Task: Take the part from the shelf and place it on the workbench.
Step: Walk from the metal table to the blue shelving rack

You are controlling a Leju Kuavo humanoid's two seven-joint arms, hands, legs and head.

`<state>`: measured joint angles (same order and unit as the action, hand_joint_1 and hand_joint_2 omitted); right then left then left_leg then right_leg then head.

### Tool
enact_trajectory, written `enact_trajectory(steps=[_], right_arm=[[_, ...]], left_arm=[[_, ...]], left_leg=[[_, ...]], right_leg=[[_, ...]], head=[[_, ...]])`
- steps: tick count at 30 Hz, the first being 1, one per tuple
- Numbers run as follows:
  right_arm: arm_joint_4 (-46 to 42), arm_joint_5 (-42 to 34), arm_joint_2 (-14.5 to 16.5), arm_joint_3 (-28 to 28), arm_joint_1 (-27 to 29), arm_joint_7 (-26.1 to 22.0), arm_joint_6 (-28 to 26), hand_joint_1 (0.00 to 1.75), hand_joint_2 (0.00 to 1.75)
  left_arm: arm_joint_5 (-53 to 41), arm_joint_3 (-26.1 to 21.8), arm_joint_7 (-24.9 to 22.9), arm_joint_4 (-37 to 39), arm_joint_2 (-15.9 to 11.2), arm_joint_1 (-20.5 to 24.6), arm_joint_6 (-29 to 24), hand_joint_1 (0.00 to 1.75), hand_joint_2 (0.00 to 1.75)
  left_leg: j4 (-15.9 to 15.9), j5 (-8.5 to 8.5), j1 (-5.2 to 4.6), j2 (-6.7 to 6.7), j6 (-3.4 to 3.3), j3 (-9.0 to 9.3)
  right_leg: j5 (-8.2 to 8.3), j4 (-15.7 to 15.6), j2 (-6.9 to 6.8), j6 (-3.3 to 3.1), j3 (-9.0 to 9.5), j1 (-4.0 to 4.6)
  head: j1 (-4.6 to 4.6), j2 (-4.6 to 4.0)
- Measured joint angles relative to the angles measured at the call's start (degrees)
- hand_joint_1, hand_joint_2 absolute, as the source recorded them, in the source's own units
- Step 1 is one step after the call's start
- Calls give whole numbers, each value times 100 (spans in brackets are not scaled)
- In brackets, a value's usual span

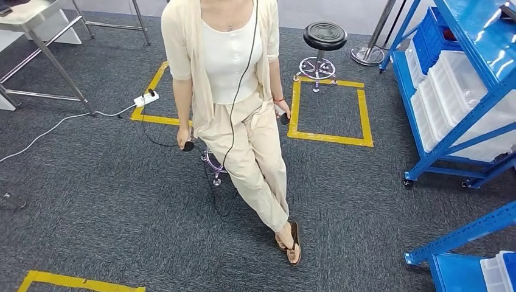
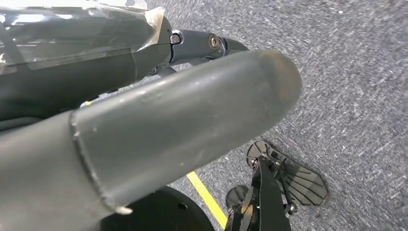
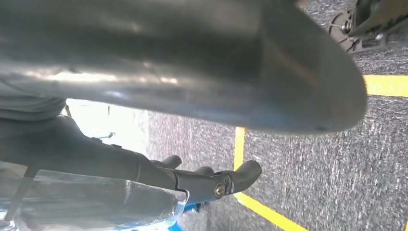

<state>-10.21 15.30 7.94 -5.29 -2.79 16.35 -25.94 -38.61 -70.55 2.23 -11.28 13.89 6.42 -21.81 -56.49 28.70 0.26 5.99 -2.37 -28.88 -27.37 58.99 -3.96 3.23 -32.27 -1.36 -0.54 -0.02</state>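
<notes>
1. At far left in the head view a steel-legged worktop (image 1: 36, 21) stands on the grey carpet (image 1: 103, 201).
2. A white power strip (image 1: 146, 98) lies on the floor beside the corner of a yellow tape square (image 1: 148, 94); a white cable runs off from it toward the left.
3. A person (image 1: 234, 97) in cream clothes sits on a stool (image 1: 214, 164) in the middle, legs stretched out toward the lower right, a dark controller in each hand and a black cord hanging down the front.
4. A second, black-topped stool (image 1: 324, 36) stands behind, just at the edge of another tape square (image 1: 330, 112).
5. On the right a blue shelf (image 1: 450, 143) on casters carries clear bins (image 1: 453, 100) and a blue crate; I cannot tell which bin holds the part, and no part can be made out.
6. The left hand (image 2: 144, 139) hangs above the carpet in the left wrist view; the thick thumb lies straight, darker fingers (image 2: 202, 43) stretch out beside it, and nothing is held.
7. The right hand (image 3: 192, 72) also hangs over carpet and yellow tape; its fingers (image 3: 235, 178) are gently curved, apart from the thumb, touching nothing.
</notes>
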Motion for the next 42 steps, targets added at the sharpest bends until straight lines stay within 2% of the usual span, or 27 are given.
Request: enact_trajectory(steps=[1,2,4,6,8,10,11,12,13,15,17,19,21,23,25,26,27,29,31,32,34,35,36,38,40,41,42], right_arm=[[0,0,4,0,-7,0,2,0,0],[0,-1,7,0,-11,0,3,0,0],[1,-8,4,0,-5,0,4,0,0],[1,-18,1,-1,-8,0,4,0,0],[1,-28,9,-2,-12,0,5,0,0],[1,-35,16,-2,-4,0,15,0,0],[1,-35,15,-2,2,0,23,0,0],[1,-35,12,-2,6,0,31,0,0],[1,-34,10,-2,9,0,37,0,0],[2,-33,12,-2,3,0,43,0,0],[3,-33,14,-2,-6,0,50,0,0],[3,-34,10,-2,7,-1,56,0,0],[3,-38,5,-2,16,-9,57,0,0],[3,-49,4,-3,3,-33,58,0,0],[3,-67,4,-5,4,-71,64,0,0],[3,-78,3,-6,12,-91,72,0,0],[3,-91,0,-8,21,-109,80,0,0],[3,-111,-9,-14,30,-142,98,0,0],[2,-120,-14,-17,15,-167,108,0,0],[2,-123,-14,-19,10,-175,110,0,0],[3,-132,-19,-23,13,-184,112,0,0],[3,-140,-21,-27,14,-187,112,0,0],[3,-151,-22,-32,9,-192,112,0,0],[3,-175,-15,-45,-1,-203,111,0,0],[3,-194,-5,-60,1,-228,112,0,0],[3,-199,-5,-64,7,-252,112,0,0],[3,-202,-9,-67,12,-282,112,0,0]], left_arm=[[-2,0,0,0,-1,2,0,0,0],[-7,0,0,0,-2,8,1,0,0],[-19,1,-3,0,4,29,8,0,0],[-34,1,-9,0,8,39,21,0,0],[-42,1,-20,0,7,29,28,0,0],[-40,1,-32,0,6,12,28,0,0],[-39,0,-34,0,6,7,28,0,0],[-39,0,-35,0,6,3,28,0,0],[-38,0,-35,0,6,3,28,0,0],[-37,0,-35,0,5,0,27,0,0],[-36,0,-35,0,4,-1,26,0,0],[-38,0,-34,0,4,6,27,0,0],[-45,0,-31,0,6,10,32,0,0],[-54,0,-21,0,6,0,49,0,0],[-60,0,-5,0,4,-13,75,0,0],[-67,1,7,0,4,-15,91,0,0],[-78,2,19,0,3,-14,107,0,0],[-97,6,45,0,3,-11,137,0,0],[-102,10,64,-1,1,-15,150,0,0],[-102,12,69,-2,0,-14,152,0,0],[-105,16,73,-2,0,-1,158,0,0],[-109,19,76,-2,0,9,169,0,0],[-116,22,80,-2,0,14,183,0,0],[-133,27,95,-2,-3,9,215,0,0],[-149,31,127,-2,-9,-9,260,0,0],[-153,32,156,-2,-14,-16,291,0,0],[-156,33,187,-2,-17,-20,321,0,0]], left_leg=[[-4,16,-11,52,40,19],[-2,29,-16,105,80,36],[-11,62,23,144,161,69],[-268,275,62,-125,226,-10],[-1002,694,76,-478,240,-332],[-1691,932,78,-583,230,-681],[-1758,872,81,-596,222,-739],[-1585,696,86,-612,210,-687],[-1229,454,96,-672,197,-545],[-478,88,120,-940,173,-245],[-176,11,106,-1083,142,-144],[-130,-19,80,-951,63,-138],[-66,-79,75,-801,-35,-126],[-38,-104,57,-627,-84,-133],[-40,-105,40,-436,-92,-153],[-41,-104,36,-351,-91,-161],[-42,-101,35,-274,-87,-163],[-49,-88,31,-143,-62,-146],[-64,-48,5,-31,8,-105],[-68,-29,-5,26,49,-78],[-67,3,11,119,131,-24],[-103,47,31,58,173,-19],[-228,156,53,-80,206,-60],[-817,533,81,-433,243,-313],[-1531,841,87,-573,249,-653],[-1695,845,89,-589,249,-745],[-1646,733,93,-599,245,-737]], right_leg=[[35,-158,-76,-36,82,14],[39,-181,-68,-86,69,39],[59,-203,77,-172,57,31],[95,-230,214,-262,80,-9],[123,-234,353,-329,81,1],[135,-230,518,-355,68,36],[138,-227,606,-359,70,45],[140,-224,693,-360,79,48],[140,-219,778,-359,90,48],[136,-192,927,-341,82,69],[150,-177,1051,-276,20,82],[177,-170,1133,-191,-63,71],[64,43,908,-174,-203,75],[-278,709,579,-215,-533,74],[-559,1408,483,-203,-863,59],[-577,1503,467,-164,-889,49],[-508,1351,440,-109,-783,38],[-251,543,237,-21,-309,14],[-49,-70,-42,-33,45,36],[-12,-163,-108,-72,88,59],[19,-164,5,-161,69,69],[35,-175,73,-201,75,42],[56,-188,142,-251,85,15],[99,-196,281,-337,81,1],[121,-192,436,-382,56,38],[125,-188,520,-386,51,52],[126,-181,603,-386,52,60]], head=[[5,-1],[11,-1],[15,-1],[36,-1],[59,-1],[60,-1],[61,-1],[61,-1],[62,-1],[62,-1],[61,-1],[60,-1],[48,-1],[30,-1],[19,-1],[16,-1],[11,-1],[2,-1],[6,0],[10,0],[24,0],[27,-1],[35,-1],[48,-1],[48,-1],[49,-1],[49,-1]])
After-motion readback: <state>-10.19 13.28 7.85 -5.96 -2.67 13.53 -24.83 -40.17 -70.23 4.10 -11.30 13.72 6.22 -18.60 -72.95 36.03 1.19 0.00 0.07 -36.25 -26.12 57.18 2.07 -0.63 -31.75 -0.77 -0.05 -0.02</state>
